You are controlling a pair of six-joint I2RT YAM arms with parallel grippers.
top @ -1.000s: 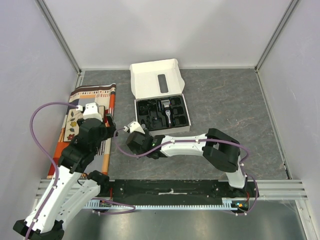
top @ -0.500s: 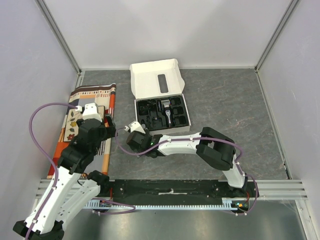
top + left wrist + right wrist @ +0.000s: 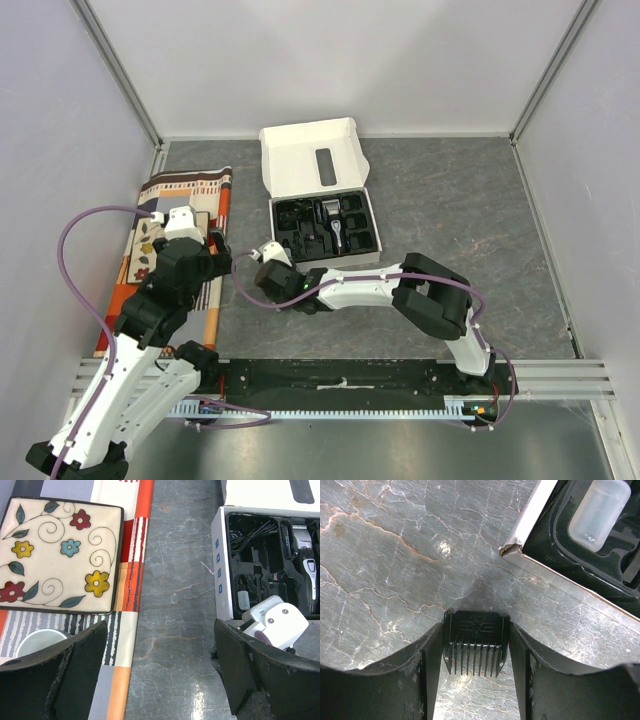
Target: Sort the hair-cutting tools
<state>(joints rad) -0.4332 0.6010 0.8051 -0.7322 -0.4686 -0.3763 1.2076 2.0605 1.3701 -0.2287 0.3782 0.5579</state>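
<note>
Black plastic first: pinching the small comb guard by its two sides between the fingers of the right gripper, teeth pointing back toward the wrist, probably to keep the teeth free of the pads. Holding it over bare grey table, just outside the near-left corner of the white box; not showing whether touching the stone or hanging just above it. Judging this as a pick-up step, the fingers having just closed on it at the table top, before carrying it to the moulded tray.

Counting the clipper, the coiled cable and a small pale bottle as seated in tray pockets.

Hovering with the left gripper spread wide and empty, over the strip of table between the patterned cloth and the box wall, likely keeping out of the way.

Minding the cardboard corner close to the right fingers: needing lift before any swing over the rim. Finding open room to the left and on the near side; crowding only farther left, with the flowered plate and white cup sitting on the cloth.
</note>
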